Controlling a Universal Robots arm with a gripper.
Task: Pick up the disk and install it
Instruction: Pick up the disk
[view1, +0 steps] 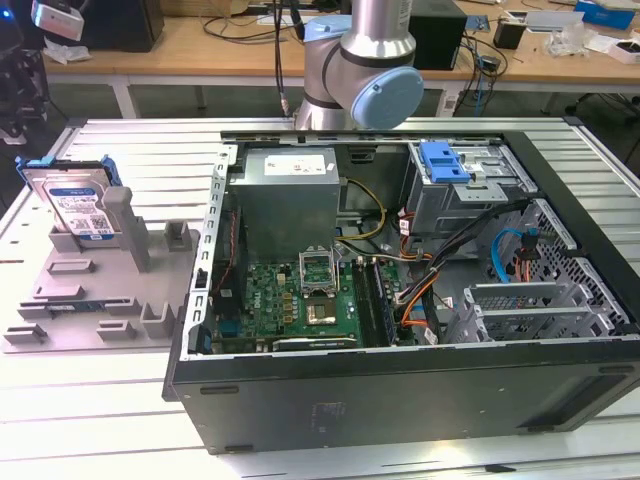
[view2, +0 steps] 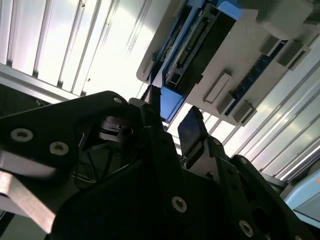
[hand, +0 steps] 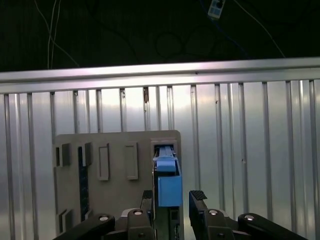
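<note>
The disk (view1: 80, 205) is a silver drive with a white-and-blue label in a blue carrier. It stands on edge in a slot of the grey fixture (view1: 90, 290) at the exterior view's left. In the first wrist view I look down on the carrier's blue edge (hand: 169, 185). My gripper (hand: 172, 197) is open above it, with one dark fingertip (hand: 198, 196) to each side and no contact. In the second wrist view the gripper (view2: 172, 115) hangs off the disk's connector edge (view2: 200, 45), and the carrier's blue edge shows between the fingers.
An open computer case (view1: 400, 380) lies at the exterior view's right, with a grey power supply (view1: 290, 195), a green motherboard (view1: 300, 300) and a drive cage with a blue latch (view1: 445, 160). The ribbed metal table (view1: 100, 420) runs under everything. Desks stand behind.
</note>
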